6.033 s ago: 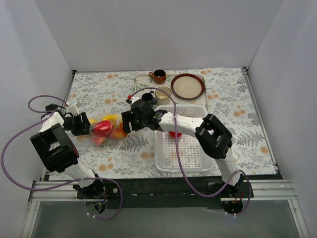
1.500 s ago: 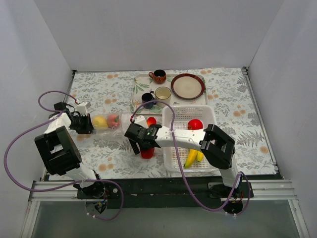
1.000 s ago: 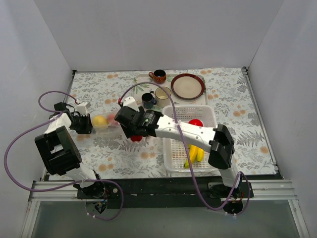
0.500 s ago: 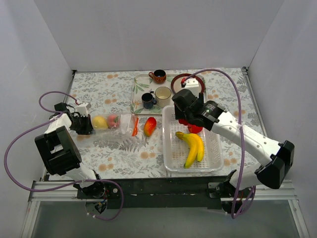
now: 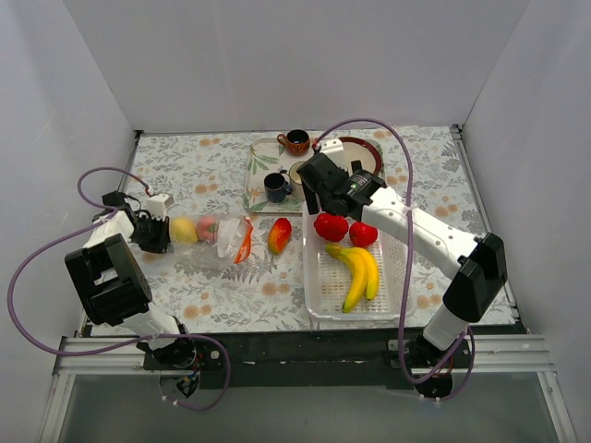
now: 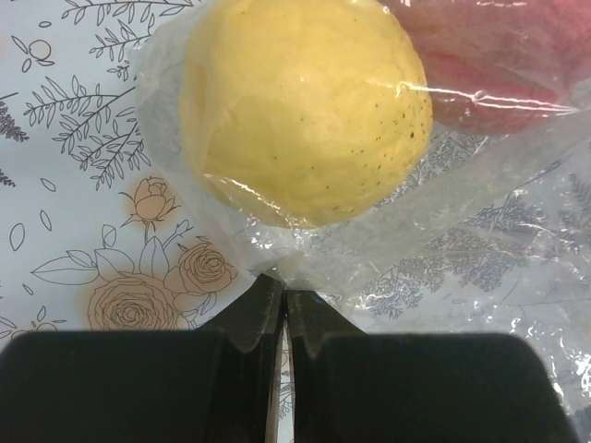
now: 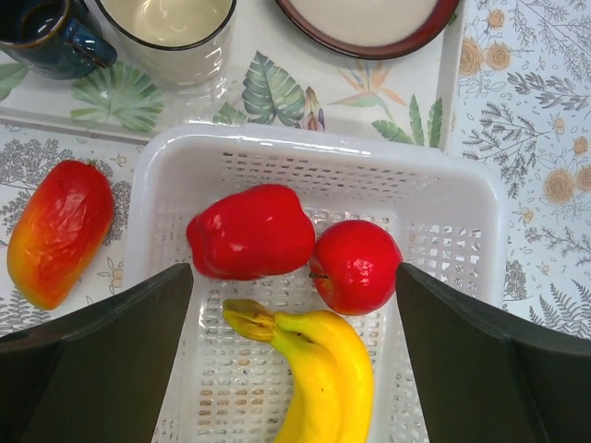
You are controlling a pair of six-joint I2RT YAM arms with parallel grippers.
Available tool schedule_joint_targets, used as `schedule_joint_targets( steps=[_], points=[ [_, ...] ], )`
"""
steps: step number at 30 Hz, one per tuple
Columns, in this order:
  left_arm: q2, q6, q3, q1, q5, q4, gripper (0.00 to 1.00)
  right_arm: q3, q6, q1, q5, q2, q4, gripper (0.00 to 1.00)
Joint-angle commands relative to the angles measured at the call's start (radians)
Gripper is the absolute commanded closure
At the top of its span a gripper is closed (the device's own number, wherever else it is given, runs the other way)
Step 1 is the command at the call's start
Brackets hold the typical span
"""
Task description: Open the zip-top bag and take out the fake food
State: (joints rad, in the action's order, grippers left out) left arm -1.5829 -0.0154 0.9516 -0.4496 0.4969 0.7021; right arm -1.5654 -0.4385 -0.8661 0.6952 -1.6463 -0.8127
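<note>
The clear zip-top bag [image 5: 217, 242] lies on the table at the left, its red-orange zip strip [image 5: 244, 240] at the right end. A yellow lemon [image 5: 184, 230] and a pink peach [image 5: 208, 228] are inside it. My left gripper [image 5: 153, 236] is shut on the bag's closed end [image 6: 282, 268], just below the lemon [image 6: 300, 101]. My right gripper [image 5: 325, 189] is open and empty, above the white basket [image 5: 319, 300]. The basket holds a red pepper [image 7: 251, 231], a red apple [image 7: 356, 266] and bananas [image 7: 319, 369]. A red-orange fruit [image 5: 279, 234] lies on the table beside the basket; it also shows in the right wrist view [image 7: 57, 231].
A leaf-print tray [image 5: 253, 189] behind the basket carries a dark blue mug [image 5: 275, 187], a cream cup [image 7: 164, 28], a brown cup [image 5: 295, 141] and a brown-rimmed plate [image 5: 363, 157]. White walls enclose the table on three sides.
My right gripper has dropped the red pepper into the basket beside the apple and bananas and drawn back toward the tray. The left gripper still grips the bag's end.
</note>
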Motion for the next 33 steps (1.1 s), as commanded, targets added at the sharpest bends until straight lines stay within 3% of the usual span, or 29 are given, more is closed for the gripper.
schedule_joint_targets(
  steps=[1, 4, 7, 10, 15, 17, 23, 33],
  points=[
    [0.004, -0.040, 0.007, 0.002, -0.024, -0.016, 1.00, -0.030, 0.029, -0.048, 0.000, -0.007, 0.042, 0.01],
    [-0.008, -0.035, 0.010, 0.002, -0.017, -0.018, 1.00, -0.015, 0.066, -0.111, -0.084, -0.032, 0.151, 0.02],
    [-0.015, -0.031, 0.007, 0.002, -0.011, -0.015, 1.00, -0.073, 0.000, -0.128, -0.224, -0.121, 0.173, 0.02],
    [-0.012, -0.041, -0.011, 0.002, -0.017, -0.021, 1.00, -0.171, -0.038, -0.181, -0.252, -0.220, 0.185, 0.02],
    [0.008, -0.054, -0.022, 0.000, -0.024, -0.024, 1.00, -0.497, -0.135, -0.214, -0.228, -0.481, -0.009, 0.02],
    [0.020, -0.054, -0.022, 0.002, -0.017, -0.018, 1.00, -0.550, -0.201, -0.209, -0.168, -0.556, -0.057, 0.01],
    [0.060, -0.072, -0.060, 0.000, -0.020, -0.018, 1.00, -0.447, -0.348, -0.182, -0.074, -0.543, -0.069, 0.02],
    [0.061, -0.090, -0.094, -0.009, -0.028, -0.035, 1.00, -0.329, -0.362, -0.152, -0.101, -0.518, -0.023, 0.02]
  ],
)
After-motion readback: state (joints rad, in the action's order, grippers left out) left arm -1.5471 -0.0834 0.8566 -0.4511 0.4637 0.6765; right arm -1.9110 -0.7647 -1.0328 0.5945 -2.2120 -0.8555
